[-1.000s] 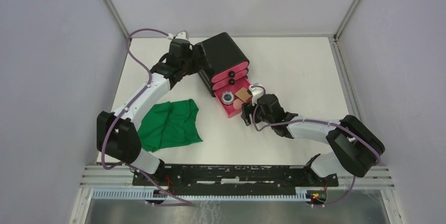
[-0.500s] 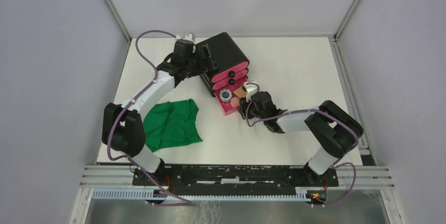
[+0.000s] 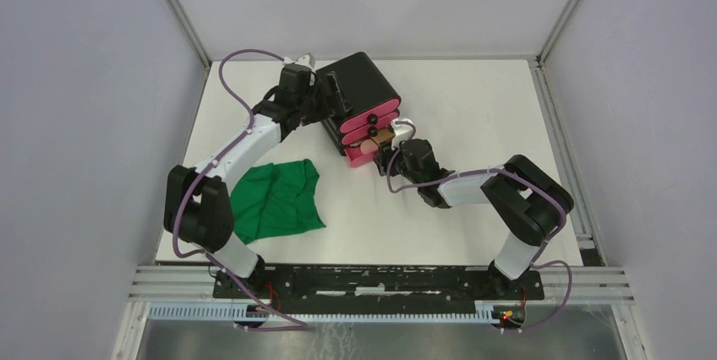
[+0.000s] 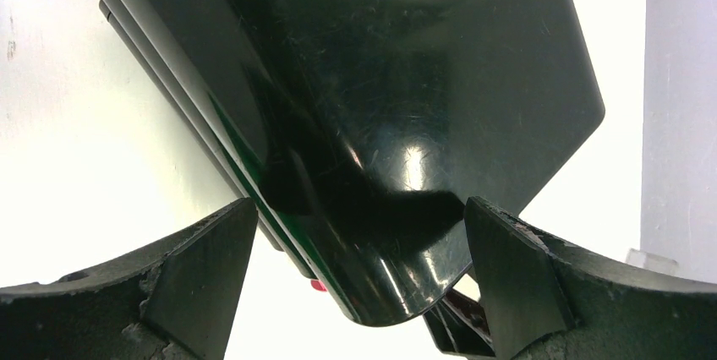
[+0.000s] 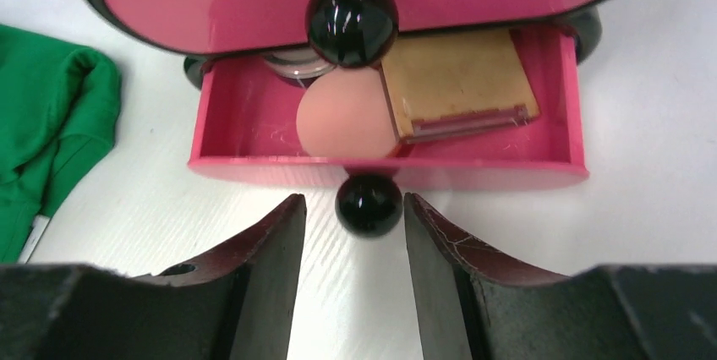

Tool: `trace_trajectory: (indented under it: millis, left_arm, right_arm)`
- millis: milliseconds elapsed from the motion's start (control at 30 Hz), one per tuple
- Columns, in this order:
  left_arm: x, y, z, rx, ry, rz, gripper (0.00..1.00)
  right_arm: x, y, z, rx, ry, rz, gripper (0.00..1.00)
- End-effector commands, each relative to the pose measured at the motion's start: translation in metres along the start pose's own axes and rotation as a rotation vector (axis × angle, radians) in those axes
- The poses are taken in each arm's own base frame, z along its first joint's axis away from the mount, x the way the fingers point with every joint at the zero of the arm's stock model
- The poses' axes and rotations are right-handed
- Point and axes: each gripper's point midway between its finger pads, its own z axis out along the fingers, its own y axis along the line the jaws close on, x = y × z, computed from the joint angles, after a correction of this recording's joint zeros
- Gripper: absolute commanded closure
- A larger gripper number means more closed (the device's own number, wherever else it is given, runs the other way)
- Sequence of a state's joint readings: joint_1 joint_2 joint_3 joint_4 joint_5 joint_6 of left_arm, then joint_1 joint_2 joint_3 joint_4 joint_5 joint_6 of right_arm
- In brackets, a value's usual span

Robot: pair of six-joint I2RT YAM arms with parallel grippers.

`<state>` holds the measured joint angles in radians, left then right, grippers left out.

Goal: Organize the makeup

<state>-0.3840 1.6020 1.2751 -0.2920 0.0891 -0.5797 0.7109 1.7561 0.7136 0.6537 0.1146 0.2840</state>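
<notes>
We see the glossy black box with pink drawers (image 3: pixel 359 81) on the white worktop (image 3: pixel 473 106). Its bottom pink drawer (image 5: pixel 389 166) stands partly out. In the drawer lie a round peach-pink puff (image 5: pixel 347 123), a tan square pad (image 5: pixel 457 81) just beside it and, half hidden, probably the white-rimmed compact (image 5: pixel 292 64). The right jaws stand apart on either side of that drawer's round black knob (image 5: pixel 369 204). The left jaws spread wide around the box's front left corner. A crumpled green cloth (image 3: pixel 275 199) lies near the box.
</notes>
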Motion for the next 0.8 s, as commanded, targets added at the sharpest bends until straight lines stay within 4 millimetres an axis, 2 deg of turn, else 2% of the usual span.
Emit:
trace_trajectory:
  millis: [0, 200, 400, 500, 633, 700, 767]
  left_arm:
    - [0.001, -0.008, -0.001, 0.033, 0.01, -0.007, 0.01]
    - [0.004, -0.008, 0.003, 0.042, 0.024, 0.013, 0.01]
    - [0.004, -0.009, 0.005, 0.045, 0.029, 0.008, 0.01]
    - [0.003, -0.01, 0.002, 0.052, 0.026, 0.015, 0.01]
    - [0.006, -0.003, 0.003, 0.022, 0.038, 0.036, 0.01]
    - [0.005, -0.004, 0.002, 0.02, 0.04, 0.04, 0.01]
    - [0.003, -0.004, 0.0, 0.019, 0.032, 0.037, 0.01]
  right_arm:
    - [-0.028, 0.003, -0.027, -0.02, -0.142, 0.063, 0.47]
    - [-0.004, -0.004, -0.032, 0.001, -0.11, 0.104, 0.47]
    - [-0.004, 0.0, -0.008, -0.003, -0.107, 0.117, 0.47]
    - [-0.014, 0.006, 0.011, -0.016, -0.122, 0.12, 0.47]
    - [-0.04, 0.014, 0.035, -0.031, -0.159, 0.107, 0.47]
    - [-0.053, 0.015, 0.038, -0.034, -0.18, 0.11, 0.47]
    - [-0.061, 0.017, 0.03, -0.06, -0.188, 0.128, 0.47]
